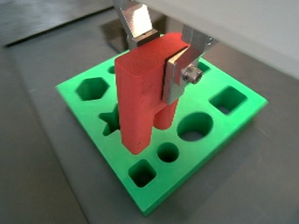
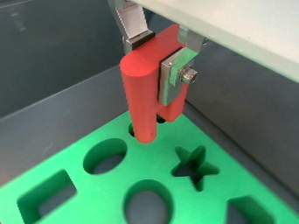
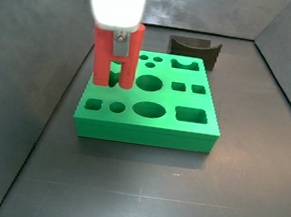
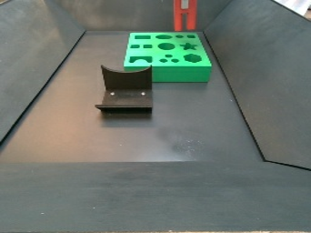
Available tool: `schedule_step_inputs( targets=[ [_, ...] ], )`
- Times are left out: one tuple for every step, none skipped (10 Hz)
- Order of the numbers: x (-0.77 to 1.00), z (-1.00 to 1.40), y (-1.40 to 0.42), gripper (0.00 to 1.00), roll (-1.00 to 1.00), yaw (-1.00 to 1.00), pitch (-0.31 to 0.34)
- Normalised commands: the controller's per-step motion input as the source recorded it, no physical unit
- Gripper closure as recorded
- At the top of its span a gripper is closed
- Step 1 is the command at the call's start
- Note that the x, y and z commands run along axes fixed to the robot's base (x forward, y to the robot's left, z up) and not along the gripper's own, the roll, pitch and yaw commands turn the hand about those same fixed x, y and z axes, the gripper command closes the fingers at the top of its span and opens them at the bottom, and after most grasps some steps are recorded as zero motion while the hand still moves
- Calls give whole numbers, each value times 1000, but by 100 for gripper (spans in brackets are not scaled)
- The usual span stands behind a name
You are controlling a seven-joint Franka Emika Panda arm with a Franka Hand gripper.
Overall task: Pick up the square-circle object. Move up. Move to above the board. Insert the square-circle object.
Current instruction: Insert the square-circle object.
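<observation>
My gripper (image 1: 163, 52) is shut on the red square-circle object (image 1: 149, 87), an upright peg held between the silver fingers. It also shows in a wrist view (image 2: 149, 83). The peg hangs over the green board (image 1: 239, 118), its lower end a little above the board's top face near a round hole (image 2: 105, 154) and the star hole (image 2: 194, 166). In a side view the peg (image 3: 115, 56) stands at the board's (image 3: 146, 126) far left part under the white gripper body (image 3: 116, 1). In a side view (image 4: 184, 14) the peg is above the board's (image 4: 170, 68) far edge.
A dark brown curved block (image 3: 193, 50) stands just behind the board; in a side view (image 4: 124, 87) it lies in the middle of the floor. Dark bin walls (image 4: 49, 64) enclose the floor on all sides.
</observation>
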Motion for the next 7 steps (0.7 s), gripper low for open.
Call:
schedule_step_inputs(
  targets=[
    [0,-163,-34,100,-79,-714,-360],
    [-274,-40,0,100,-14,-371,-394],
    [-366,-43,0,100,0,-89,-337],
    [-286,-160,-49,100,39,0,-256],
    [-189,-229,-140,100,64,49,-211],
    [0,-309,-151,100,43,243,-179],
    [34,-323,-146,100,41,329,-149]
  ],
)
